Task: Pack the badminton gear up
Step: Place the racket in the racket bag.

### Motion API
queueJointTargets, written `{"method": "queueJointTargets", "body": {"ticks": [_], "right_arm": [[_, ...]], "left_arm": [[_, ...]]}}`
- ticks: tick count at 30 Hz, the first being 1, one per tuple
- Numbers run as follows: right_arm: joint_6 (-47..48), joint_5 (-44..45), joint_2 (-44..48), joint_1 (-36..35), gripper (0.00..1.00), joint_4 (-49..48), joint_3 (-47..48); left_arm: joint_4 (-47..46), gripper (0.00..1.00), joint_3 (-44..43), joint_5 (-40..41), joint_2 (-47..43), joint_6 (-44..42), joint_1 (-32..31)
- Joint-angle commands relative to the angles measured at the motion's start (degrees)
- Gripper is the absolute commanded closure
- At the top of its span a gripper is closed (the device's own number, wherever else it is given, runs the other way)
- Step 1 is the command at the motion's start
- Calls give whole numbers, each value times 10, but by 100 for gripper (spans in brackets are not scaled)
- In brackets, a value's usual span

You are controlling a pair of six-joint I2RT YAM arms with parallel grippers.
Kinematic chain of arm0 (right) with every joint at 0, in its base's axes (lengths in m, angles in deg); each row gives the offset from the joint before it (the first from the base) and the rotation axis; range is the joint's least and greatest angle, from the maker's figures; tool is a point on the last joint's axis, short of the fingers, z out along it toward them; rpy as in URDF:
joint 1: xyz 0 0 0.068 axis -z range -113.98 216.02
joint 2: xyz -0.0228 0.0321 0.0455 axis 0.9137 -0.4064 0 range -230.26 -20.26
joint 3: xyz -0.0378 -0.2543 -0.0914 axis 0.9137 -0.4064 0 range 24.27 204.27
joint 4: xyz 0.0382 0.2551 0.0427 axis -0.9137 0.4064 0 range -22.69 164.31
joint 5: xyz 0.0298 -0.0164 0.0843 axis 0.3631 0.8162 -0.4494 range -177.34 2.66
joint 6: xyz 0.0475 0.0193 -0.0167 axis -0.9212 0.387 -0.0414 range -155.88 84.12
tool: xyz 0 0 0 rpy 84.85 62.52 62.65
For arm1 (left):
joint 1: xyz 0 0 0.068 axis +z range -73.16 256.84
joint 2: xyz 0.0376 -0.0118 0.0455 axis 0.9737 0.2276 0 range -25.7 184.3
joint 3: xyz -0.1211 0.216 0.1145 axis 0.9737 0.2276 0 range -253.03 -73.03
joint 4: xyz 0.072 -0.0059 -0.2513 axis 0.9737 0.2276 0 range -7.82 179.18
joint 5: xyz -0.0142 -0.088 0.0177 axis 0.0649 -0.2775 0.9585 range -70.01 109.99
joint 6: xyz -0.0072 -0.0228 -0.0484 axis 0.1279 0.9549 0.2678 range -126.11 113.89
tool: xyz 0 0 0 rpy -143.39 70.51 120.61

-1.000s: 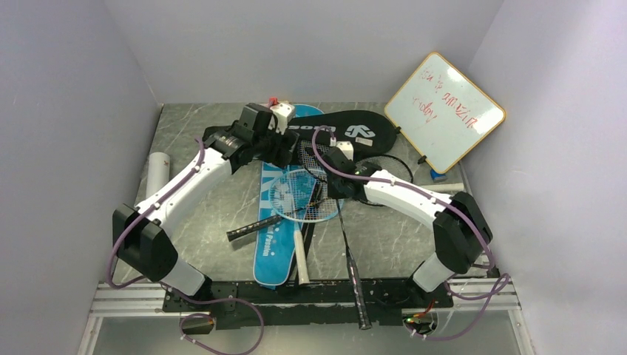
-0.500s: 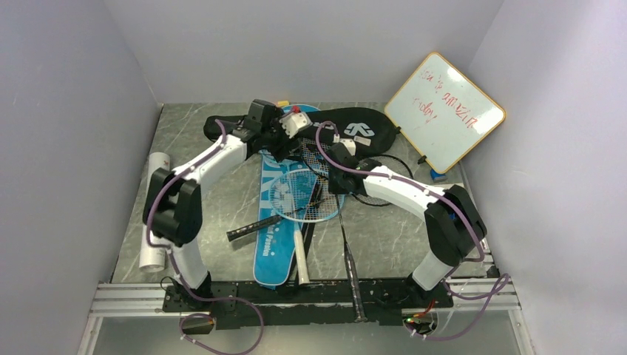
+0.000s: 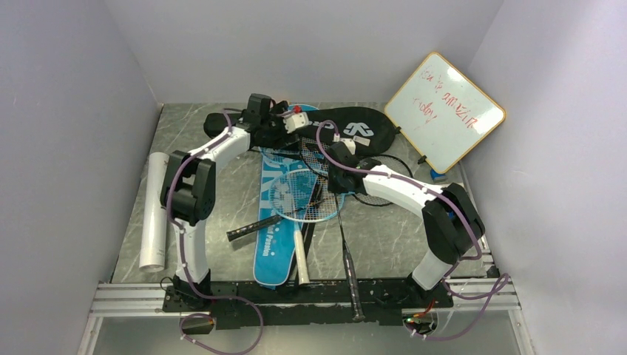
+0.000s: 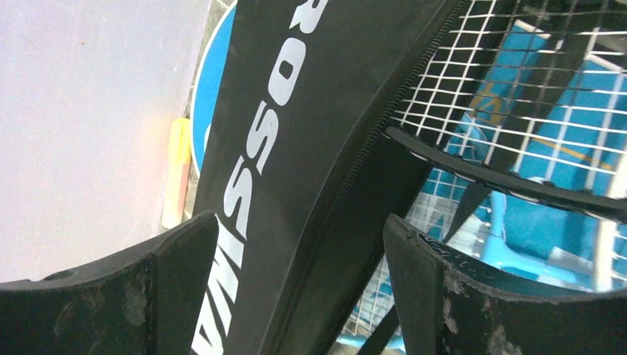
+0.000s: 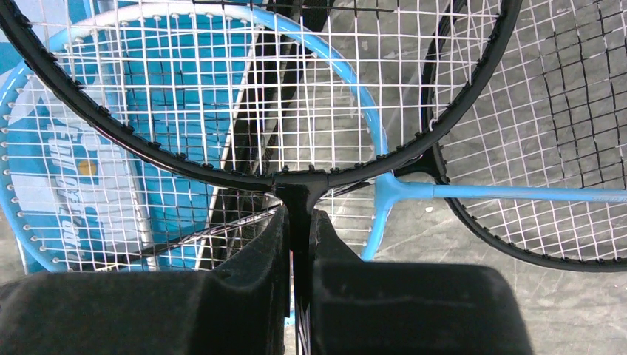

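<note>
Top: black bag (image 3: 355,132) at worktop's (image 3: 414,237) far edge, black racket (image 3: 345,244) head by its mouth, apparently mid-bagging; left wrist: left fingers (image 4: 177,274) wide apart astride bag's zip edge, empty, should pinch it open next; right wrist: right fingers (image 5: 244,296) clamped on racket's throat.

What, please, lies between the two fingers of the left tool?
The black bag lies there, its zipper edge running through the gap of the open left tool; the left wrist view shows it.
</note>
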Motion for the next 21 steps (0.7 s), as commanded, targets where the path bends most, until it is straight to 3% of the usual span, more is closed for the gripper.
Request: {"method": "queueJointTargets", "body": {"ticks": [1, 5, 7, 9, 11, 16, 21], "right_arm": [[-6, -4, 0, 8, 100, -30, 8], [-7, -7, -1, 11, 100, -31, 11], [-8, -8, -1, 12, 100, -32, 12], [-9, -7, -4, 13, 100, -35, 14], [-9, -9, -11, 15, 100, -35, 17], [-12, -15, -29, 16, 100, -36, 40], [-12, -22, -43, 16, 100, -28, 76]], "left_arm": [[-16, 14, -40, -10, 39, -34, -1], [-31, 19, -53, 8, 65, -26, -1], [-42, 29, -60, 26, 73, -19, -1], [-52, 55, -67, 56, 78, -10, -1], [-61, 92, -70, 86, 73, 1, -3], [-21, 95, -67, 123, 14, 15, -27], [78, 95, -67, 206, -48, 76, -75]]}}
